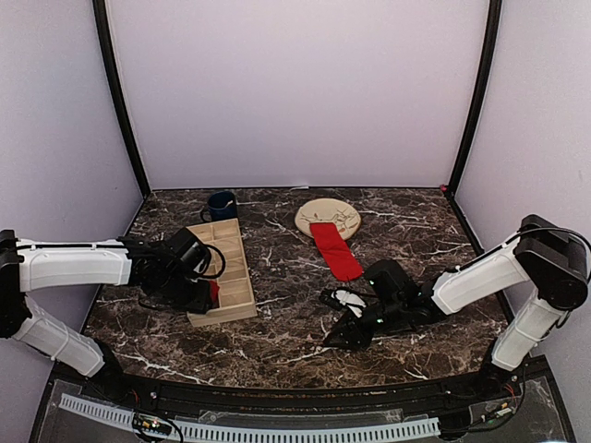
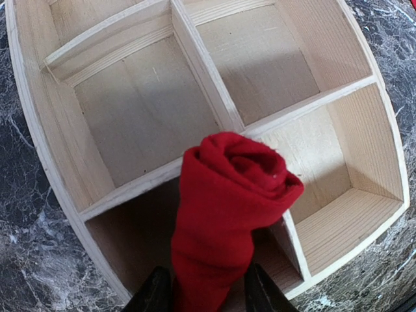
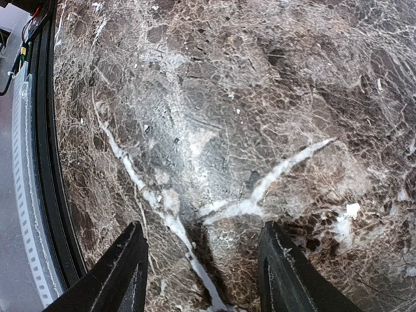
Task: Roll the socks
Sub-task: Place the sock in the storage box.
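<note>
A rolled red sock [image 2: 227, 188] stands in a near compartment of the wooden divided tray [image 2: 201, 65], leaning over a divider. My left gripper [image 2: 207, 276] is open, with a finger on either side of the roll's lower end and a thin gap at each side. From above, the roll [image 1: 214, 293] shows as a small red patch by the left gripper [image 1: 207, 295]. The other red sock [image 1: 335, 251] lies flat, its far end on the beige plate [image 1: 328, 217]. My right gripper [image 1: 332, 319] is open and empty over bare marble, just short of that sock's near end.
A dark blue mug [image 1: 222, 205] stands behind the tray [image 1: 231, 268]. The table's black front rim [image 3: 45, 162] runs close on the near side of the right gripper [image 3: 203, 266]. Dark marble lies between the tray and the flat sock.
</note>
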Available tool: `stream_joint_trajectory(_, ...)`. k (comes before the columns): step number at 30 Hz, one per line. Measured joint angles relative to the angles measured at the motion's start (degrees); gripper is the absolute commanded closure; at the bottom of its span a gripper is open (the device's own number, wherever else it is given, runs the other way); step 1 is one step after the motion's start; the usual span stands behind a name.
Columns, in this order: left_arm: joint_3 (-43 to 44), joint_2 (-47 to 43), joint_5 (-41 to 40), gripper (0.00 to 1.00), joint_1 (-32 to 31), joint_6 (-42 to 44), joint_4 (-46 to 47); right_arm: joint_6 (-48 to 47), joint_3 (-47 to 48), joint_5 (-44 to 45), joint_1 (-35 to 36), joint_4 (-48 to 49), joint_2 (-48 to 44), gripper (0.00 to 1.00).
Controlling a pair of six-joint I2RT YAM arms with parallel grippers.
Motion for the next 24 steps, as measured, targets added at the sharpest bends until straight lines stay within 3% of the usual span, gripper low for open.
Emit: stream_joint_trajectory(24,3.4,-1.7,-2.1,0.55,-0.6,1.6,-1.8,0.0,0.9,0.4,0.0,-1.4,0.0,0.46)
